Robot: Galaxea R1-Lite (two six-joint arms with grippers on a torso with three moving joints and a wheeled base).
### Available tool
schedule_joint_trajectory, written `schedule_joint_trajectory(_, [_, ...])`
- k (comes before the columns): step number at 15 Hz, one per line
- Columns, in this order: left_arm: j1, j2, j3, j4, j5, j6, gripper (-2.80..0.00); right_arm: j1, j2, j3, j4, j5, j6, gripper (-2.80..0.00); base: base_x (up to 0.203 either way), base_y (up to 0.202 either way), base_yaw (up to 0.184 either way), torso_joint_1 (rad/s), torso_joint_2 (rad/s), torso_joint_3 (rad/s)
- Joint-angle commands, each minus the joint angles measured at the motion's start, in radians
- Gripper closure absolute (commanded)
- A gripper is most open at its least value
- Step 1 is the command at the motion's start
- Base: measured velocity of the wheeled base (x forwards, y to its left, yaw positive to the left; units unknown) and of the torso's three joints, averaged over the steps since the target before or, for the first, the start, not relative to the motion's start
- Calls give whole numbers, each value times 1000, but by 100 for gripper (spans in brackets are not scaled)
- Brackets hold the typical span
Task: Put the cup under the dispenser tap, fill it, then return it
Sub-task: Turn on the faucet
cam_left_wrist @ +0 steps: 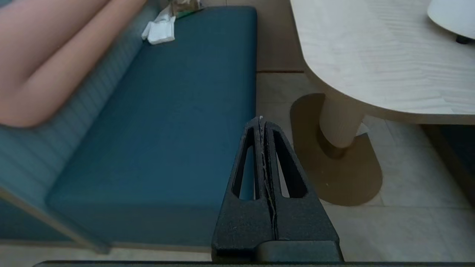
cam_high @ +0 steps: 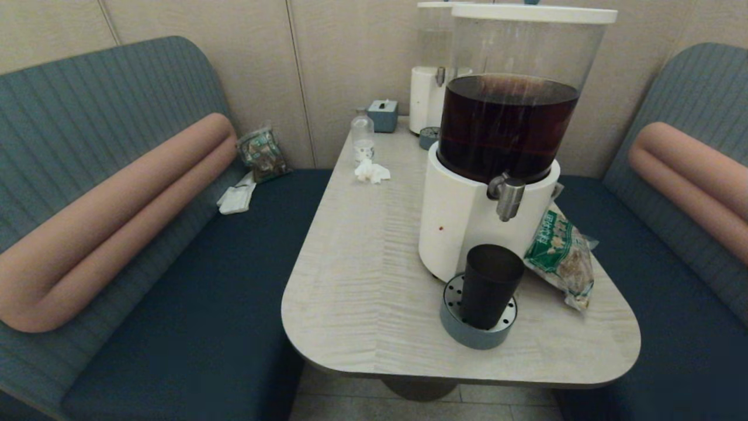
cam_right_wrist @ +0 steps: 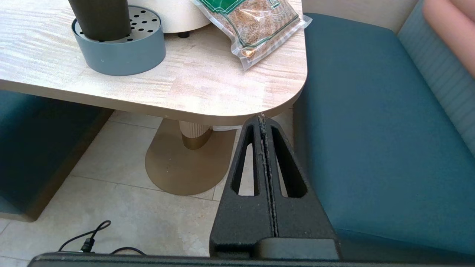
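The dark cup (cam_high: 491, 285) stands upright on a round grey perforated drip tray (cam_high: 453, 327) near the table's front edge, below and slightly left of the steel dispenser tap (cam_high: 507, 196). That tap juts from the white-based dispenser (cam_high: 461, 222) with dark brown liquid in its clear tank. In the right wrist view the cup (cam_right_wrist: 99, 18) and tray (cam_right_wrist: 122, 55) show on the table. My left gripper (cam_left_wrist: 261, 120) is shut and empty, low beside the left bench. Shut and empty too, my right gripper (cam_right_wrist: 262, 118) hangs below the table's front right corner. Neither arm shows in the head view.
A green snack bag (cam_high: 558, 251) leans against the dispenser's right side. A second, smaller dispenser (cam_high: 429, 88), a clear bottle (cam_high: 362, 137), a tissue box (cam_high: 383, 115) and crumpled tissue (cam_high: 371, 172) sit at the table's far end. Blue benches (cam_high: 193, 280) flank the table (cam_high: 362, 280).
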Motion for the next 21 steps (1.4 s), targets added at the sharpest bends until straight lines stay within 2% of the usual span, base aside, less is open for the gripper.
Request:
schedule_joint_trajectory(1, [0,0,0,0,3,-17,0,0,1,0,0,0,-1,0,0,0,0,0,0,0])
schedule_joint_trajectory(6, [0,0,0,-1,3,-20,0,0,0,-21,34,-4,-37,0,0,0,0,0,0,0])
schedule_joint_trajectory(8, [0,0,0,0,3,-20,0,0,17,-124,53,-11,-39,0,0,0,0,0,0,0])
schedule_joint_trajectory(11, [0,0,0,-1,3,-19,0,2,236,-424,82,-18,-10,0,0,0,0,0,0,0])
schedule_joint_trajectory(14, [0,0,0,0,3,-19,0,7,637,-743,106,-21,11,0,0,0,0,0,0,0])
schedule_joint_trajectory(17, [0,0,0,0,3,-20,0,25,1014,-1165,241,-10,57,0,0,0,0,0,0,0])
schedule_joint_trajectory(19, [0,0,0,-1,3,-19,0,50,1231,-1433,372,45,148,0,0,0,0,0,0,0])
schedule_joint_trajectory(21, [0,0,0,-1,3,-20,0,86,1391,-1590,484,182,281,0,0,0,0,0,0,0])
